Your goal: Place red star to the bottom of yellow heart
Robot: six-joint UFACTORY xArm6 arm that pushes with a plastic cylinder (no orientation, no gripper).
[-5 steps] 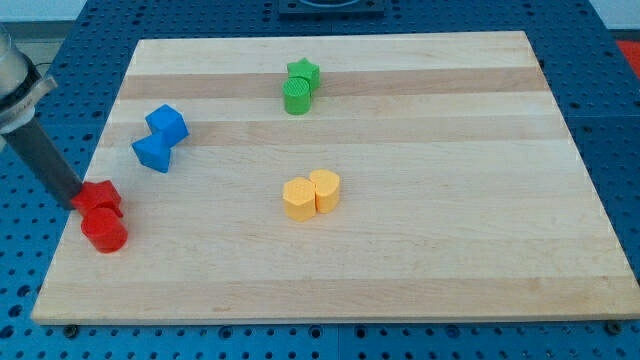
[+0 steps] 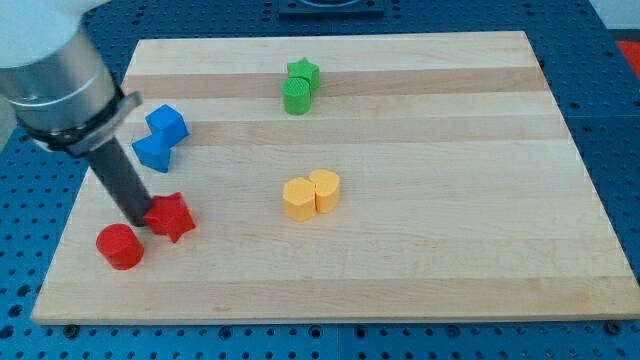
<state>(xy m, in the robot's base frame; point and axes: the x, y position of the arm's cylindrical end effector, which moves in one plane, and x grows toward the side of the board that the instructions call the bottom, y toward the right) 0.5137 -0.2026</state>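
Observation:
The red star (image 2: pixel 172 215) lies on the wooden board (image 2: pixel 420 250) at the view's left, below the blue blocks. My tip (image 2: pixel 137 221) touches the star's left side. The yellow heart (image 2: pixel 325 190) sits near the board's middle, touching a yellow hexagonal block (image 2: pixel 298 199) on its left. The star is well to the left of the heart and slightly lower. A red cylinder (image 2: pixel 120 246) lies just below and left of my tip.
Two blue blocks (image 2: pixel 160 138) sit touching at the upper left, close above my rod. A green star (image 2: pixel 303 73) and a green cylinder (image 2: pixel 296 97) sit touching near the top middle. The board's left edge is near the red cylinder.
My tip has moved right and slightly down, pushing the red star to the right, away from the red cylinder. The red cylinder has shifted slightly down and right.

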